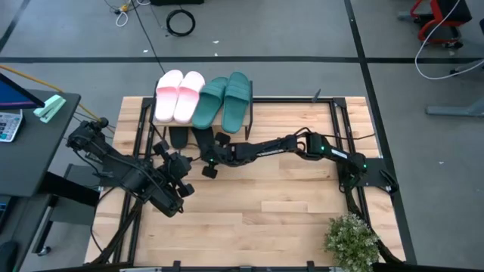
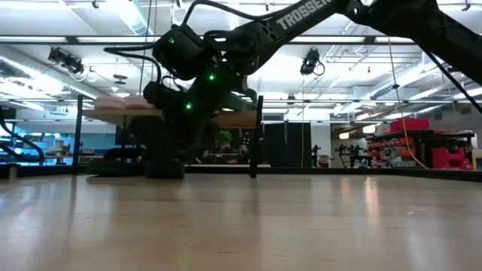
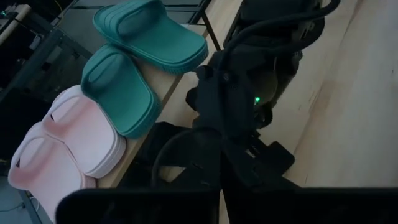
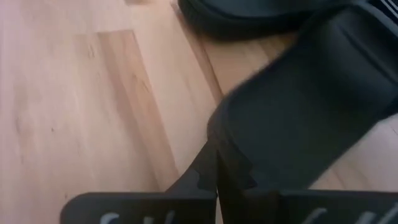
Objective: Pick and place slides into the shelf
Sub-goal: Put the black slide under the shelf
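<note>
Reading "TROSSEN" on right arm (image 2: 301, 16); right hand (image 1: 206, 153) gripping black slide (image 4: 305, 106).

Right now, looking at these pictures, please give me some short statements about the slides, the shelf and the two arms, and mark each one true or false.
1. The pink slides lie on top of the shelf. True.
2. The teal slides lie on the tabletop near the plant. False: they lie on the shelf top, beside the pink pair.
3. The right gripper reaches to the front of the shelf, at a black slide. True.
4. A black slide lies on top of the shelf. False: only pink and teal slides are on top; one black slide lies low, at the shelf's front edge.
5. The left gripper hangs over the plant. False: it is near the shelf, by the right gripper.
</note>
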### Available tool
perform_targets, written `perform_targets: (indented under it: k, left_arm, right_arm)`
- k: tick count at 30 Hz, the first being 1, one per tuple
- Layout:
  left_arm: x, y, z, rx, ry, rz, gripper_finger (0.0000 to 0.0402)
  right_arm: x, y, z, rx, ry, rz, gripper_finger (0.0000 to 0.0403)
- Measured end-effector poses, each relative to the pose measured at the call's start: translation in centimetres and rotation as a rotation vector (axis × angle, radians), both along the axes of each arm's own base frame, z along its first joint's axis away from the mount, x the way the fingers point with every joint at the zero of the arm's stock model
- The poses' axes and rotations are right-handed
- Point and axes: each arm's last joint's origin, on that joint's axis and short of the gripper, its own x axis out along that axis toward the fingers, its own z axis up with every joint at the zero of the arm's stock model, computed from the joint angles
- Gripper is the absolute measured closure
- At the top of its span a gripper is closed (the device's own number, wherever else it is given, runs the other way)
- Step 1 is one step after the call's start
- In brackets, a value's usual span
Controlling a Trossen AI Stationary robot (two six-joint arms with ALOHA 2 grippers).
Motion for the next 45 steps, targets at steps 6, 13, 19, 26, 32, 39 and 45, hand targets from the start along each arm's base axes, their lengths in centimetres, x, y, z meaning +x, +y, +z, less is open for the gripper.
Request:
perform_targets:
  k: [6, 13, 19, 26, 32, 39, 45]
  left_arm:
    - [0.0, 0.0, 0.0, 0.001, 0.000, 0.000, 0.0379]
    - [0.0, 0.0, 0.0, 0.001, 0.000, -0.001, 0.0397]
    - [0.0, 0.0, 0.0, 0.001, 0.000, 0.000, 0.0384]
    - [0.0, 0.0, 0.0, 0.002, 0.002, -0.001, 0.0388]
    - [0.0, 0.0, 0.0, 0.003, 0.002, -0.001, 0.0395]
    - [0.0, 0.0, 0.0, 0.001, 0.001, 0.000, 0.0379]
    - [0.0, -0.1, 0.0, -0.004, 0.003, -0.003, 0.0393]
  right_arm:
    - [0.4, -2.1, 0.5, 0.046, -0.082, 0.043, 0.0403]
    - [0.5, -3.2, 0.7, 0.078, -0.111, 0.085, 0.0403]
    - [0.5, -0.5, 0.5, 0.034, -0.059, 0.128, 0.0403]
    - [0.2, 2.3, 0.2, -0.088, -0.004, 0.033, 0.0403]
    - [-0.5, 1.5, -0.2, -0.129, 0.049, -0.117, 0.0403]
    - [-0.4, -1.2, -0.1, -0.094, 0.006, -0.188, 0.0403]
    - [-0.4, -2.4, -2.4, -0.028, 0.023, -0.198, 0.0403]
